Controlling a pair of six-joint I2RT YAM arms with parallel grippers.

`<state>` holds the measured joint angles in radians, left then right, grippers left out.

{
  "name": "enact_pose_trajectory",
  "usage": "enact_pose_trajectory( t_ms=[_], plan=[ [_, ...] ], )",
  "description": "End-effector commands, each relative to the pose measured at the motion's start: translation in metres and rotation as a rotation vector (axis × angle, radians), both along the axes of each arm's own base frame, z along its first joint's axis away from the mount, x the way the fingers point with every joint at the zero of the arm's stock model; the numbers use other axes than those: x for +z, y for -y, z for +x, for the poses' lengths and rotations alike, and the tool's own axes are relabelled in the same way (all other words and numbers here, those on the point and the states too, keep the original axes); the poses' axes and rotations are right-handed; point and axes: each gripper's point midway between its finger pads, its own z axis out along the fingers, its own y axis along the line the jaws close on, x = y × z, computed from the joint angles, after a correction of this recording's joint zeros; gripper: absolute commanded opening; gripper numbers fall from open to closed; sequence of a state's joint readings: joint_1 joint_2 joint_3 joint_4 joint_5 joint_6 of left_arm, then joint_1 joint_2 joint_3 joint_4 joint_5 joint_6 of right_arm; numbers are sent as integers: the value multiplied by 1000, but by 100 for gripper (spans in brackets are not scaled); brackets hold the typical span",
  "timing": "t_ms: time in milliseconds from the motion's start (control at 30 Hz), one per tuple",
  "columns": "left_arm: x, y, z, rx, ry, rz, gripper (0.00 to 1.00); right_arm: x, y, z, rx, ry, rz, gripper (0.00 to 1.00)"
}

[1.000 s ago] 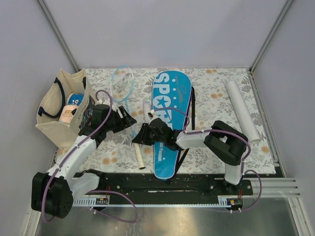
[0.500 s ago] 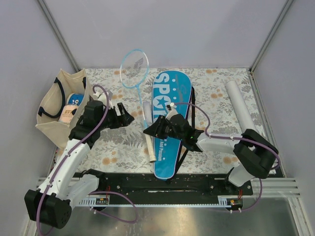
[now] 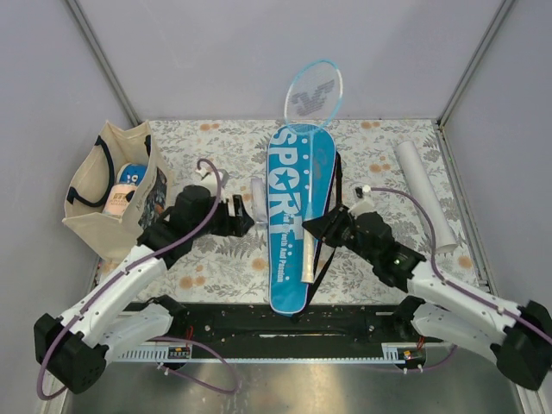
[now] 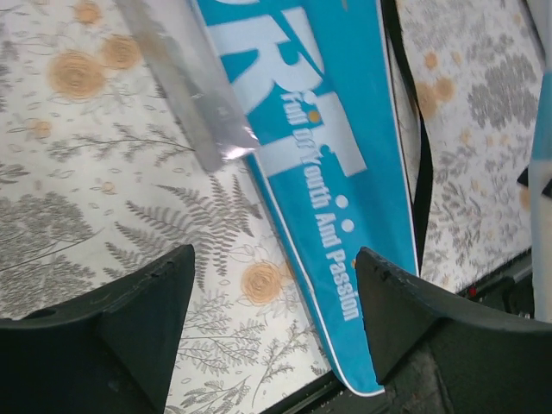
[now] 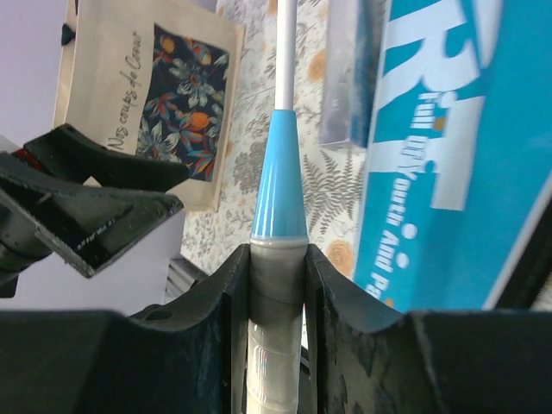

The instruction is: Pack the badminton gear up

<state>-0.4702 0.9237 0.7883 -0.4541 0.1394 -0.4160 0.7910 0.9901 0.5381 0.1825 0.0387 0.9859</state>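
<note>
Floral cloth [image 3: 371,159] lies under both sets of jaws.

Cover [image 3: 289,185], blue, flat on the cloth, sits between the two grippers. In the left wrist view its narrow end runs under the gap of the left jaws, towards the right-hand finger.

Bag [image 3: 86,198], beige with a floral print, stands on the far side of the left gripper from the cover, well apart from the right jaws. There is stuff inside, too small to tell what.

White tube [image 3: 423,194] lies on the cloth outboard of the right gripper, well apart from it, nothing touching it.

Racket [image 3: 308,257]: the handle is in the right jaws, the shaft runs crosswise to them along the cover, and the head sticks out past the cover's wide end. The handle is held clear of the cover.

Clear tube [image 4: 185,86] lies ahead of the left jaws, its near end against the cover's edge.

Right gripper [image 5: 278,259]: clenched on the racket handle, one finger on each side, the light-blue cone just past the fingertips.

Left gripper [image 4: 272,293]: released, fingers spread wide, holding nothing, only cloth and cover below. It points towards the right gripper, near but apart.
</note>
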Motion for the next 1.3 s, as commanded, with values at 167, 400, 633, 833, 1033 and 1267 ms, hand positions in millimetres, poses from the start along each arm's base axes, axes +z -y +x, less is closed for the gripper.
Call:
enact_pose_trajectory(
  t_ms=[167, 400, 633, 833, 1033, 1267],
  plan=[
    [-4, 84, -4, -60, 146, 57, 73, -25, 94, -12, -243, -2, -262, 0],
    [-36, 161, -24, -183, 118, 146, 72, -38, 134, -15, -371, -3, -362, 0],
    [-74, 207, -25, -192, 143, 283, 66, -27, 161, -21, -466, 27, -352, 0],
    [-93, 228, -25, -214, 135, 335, 66, -26, 164, -28, -457, 24, -342, 0],
    [-117, 227, -20, -185, 141, 428, 65, -33, 163, -30, -450, 14, -329, 0],
    [-130, 219, -12, -122, 142, 495, 32, -26, 147, -38, -373, -22, -268, 0]
  ],
)
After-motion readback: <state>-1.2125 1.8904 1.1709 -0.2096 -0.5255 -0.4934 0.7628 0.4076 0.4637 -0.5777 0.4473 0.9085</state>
